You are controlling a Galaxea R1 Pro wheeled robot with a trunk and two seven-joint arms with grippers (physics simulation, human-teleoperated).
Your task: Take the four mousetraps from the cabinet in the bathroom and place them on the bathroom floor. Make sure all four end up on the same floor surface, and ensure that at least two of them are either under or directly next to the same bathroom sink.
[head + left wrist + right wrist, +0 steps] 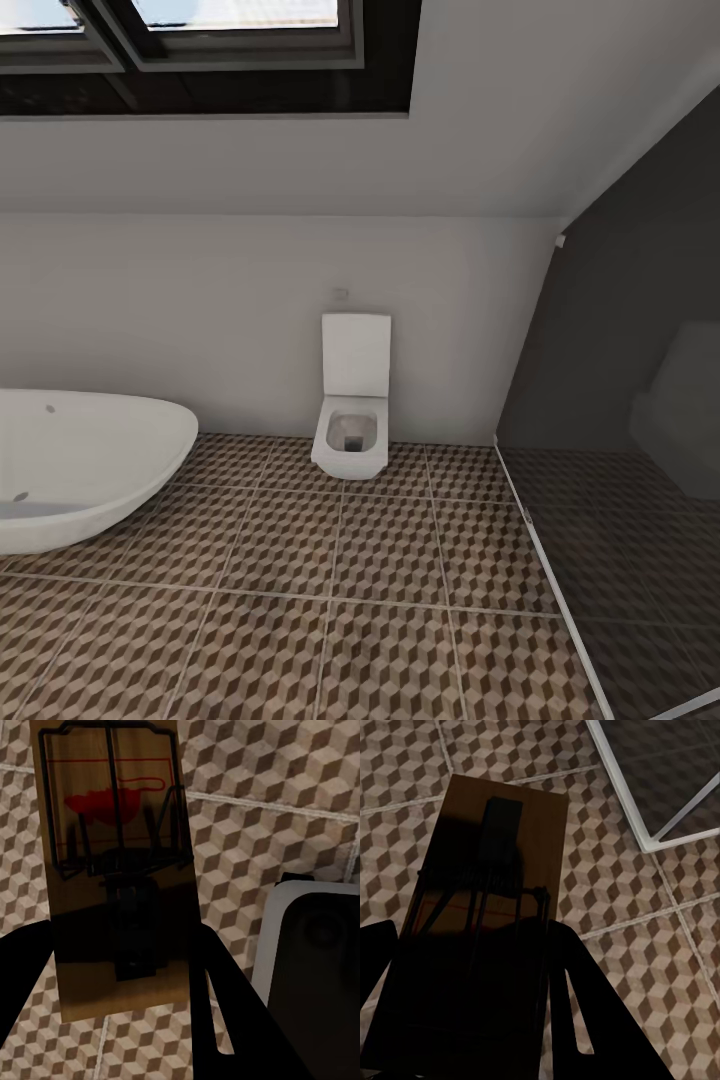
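Mousetraps, tan wooden boards with dark wire frames: one (116, 881) lying lengthwise between left fingers (217, 1020) closing on it | second (484, 915) likewise gripped by right fingers (577, 1012) | both hanging above cube-patterned tile floor (380, 600).

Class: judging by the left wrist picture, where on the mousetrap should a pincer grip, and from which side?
Probably the bare wooden end of the mousetrap, pinching its long edges, coming from the end away from the red spot; the wire frame crowds that other end.

Black fingers (225, 1020) — seemingly slotted.
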